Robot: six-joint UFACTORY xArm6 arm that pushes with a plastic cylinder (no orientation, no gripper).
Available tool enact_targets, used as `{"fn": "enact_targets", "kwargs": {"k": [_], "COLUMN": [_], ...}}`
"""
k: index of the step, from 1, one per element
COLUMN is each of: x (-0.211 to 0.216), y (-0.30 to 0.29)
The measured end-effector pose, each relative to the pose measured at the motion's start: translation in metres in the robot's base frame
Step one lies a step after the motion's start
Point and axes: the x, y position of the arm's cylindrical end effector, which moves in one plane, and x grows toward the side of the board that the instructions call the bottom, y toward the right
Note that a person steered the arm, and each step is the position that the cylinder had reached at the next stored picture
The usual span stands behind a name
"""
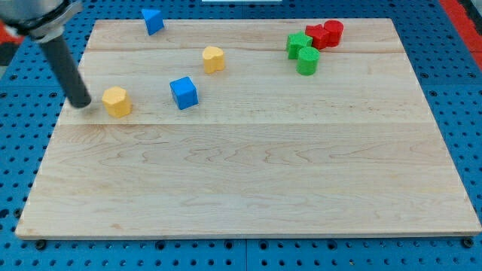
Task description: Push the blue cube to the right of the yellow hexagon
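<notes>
The blue cube (184,92) sits on the wooden board (248,173), left of centre. The yellow hexagon (117,101) lies to the cube's left, about a block-width or two away. My tip (80,105) rests on the board just left of the yellow hexagon, with a small gap between them. The dark rod rises from it toward the view's top left.
A second yellow block (214,59) lies above and right of the blue cube. Another blue block (153,21) sits near the board's top edge. A green star (298,44), a green cylinder (307,61) and two red blocks (325,35) cluster at the top right.
</notes>
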Motion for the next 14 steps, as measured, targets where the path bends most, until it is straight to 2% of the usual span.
{"fn": "enact_targets", "kwargs": {"k": [1, 2, 3, 4, 5, 6, 7, 8, 9, 10, 11, 12, 13, 14], "x": [-0.032, -0.003, -0.003, 0.013, 0.048, 0.083, 0.109, 0.115, 0.083, 0.078, 0.077, 0.054, -0.008, -0.08], "y": [0.01, 0.088, 0.113, 0.155, 0.193, 0.2, 0.25, 0.207, 0.142, 0.098, 0.126, 0.187, 0.231, 0.221]}}
